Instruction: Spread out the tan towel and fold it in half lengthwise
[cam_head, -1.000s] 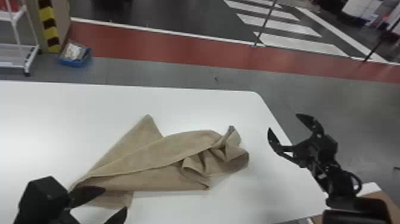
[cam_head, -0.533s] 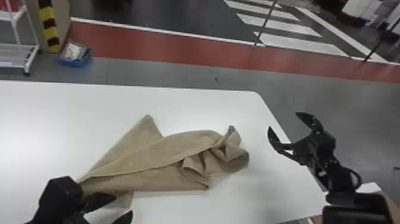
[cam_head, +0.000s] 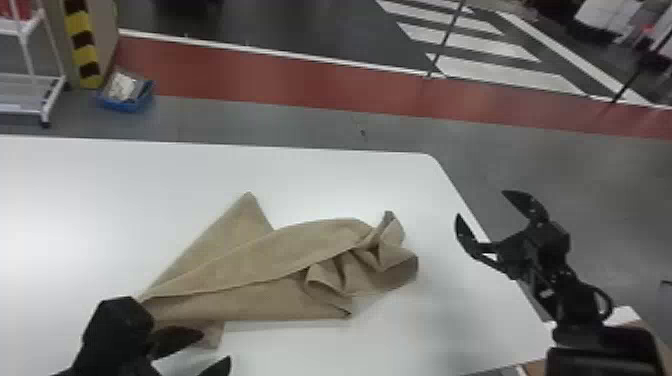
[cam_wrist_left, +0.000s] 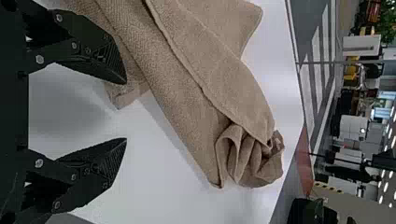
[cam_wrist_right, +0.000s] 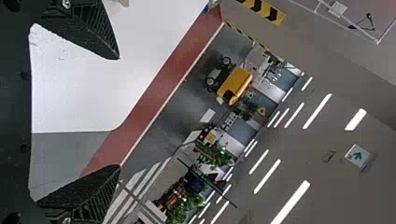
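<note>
The tan towel (cam_head: 260, 270) lies crumpled on the white table, one corner pointing to the far side and its right end bunched in loose folds. My left gripper (cam_head: 215, 347) is at the towel's near left part, open and holding nothing. In the left wrist view the towel (cam_wrist_left: 187, 84) stretches beyond the left gripper (cam_wrist_left: 125, 111), whose fingers are wide apart. My right gripper (cam_head: 480, 205) is over the table's right edge, right of the towel and apart from it. The right wrist view has the right gripper (cam_wrist_right: 119, 112) open, with nothing between its fingers.
The white table (cam_head: 100, 200) has its right edge beneath the right arm. A brown surface (cam_head: 537, 369) is at the near right. Beyond the table, a blue bin (cam_head: 125, 95) and a white rack (cam_head: 30, 90) stand on the floor.
My left gripper has moved a little to the right along the towel's near left side, still open. The towel and the right arm look almost unchanged.
</note>
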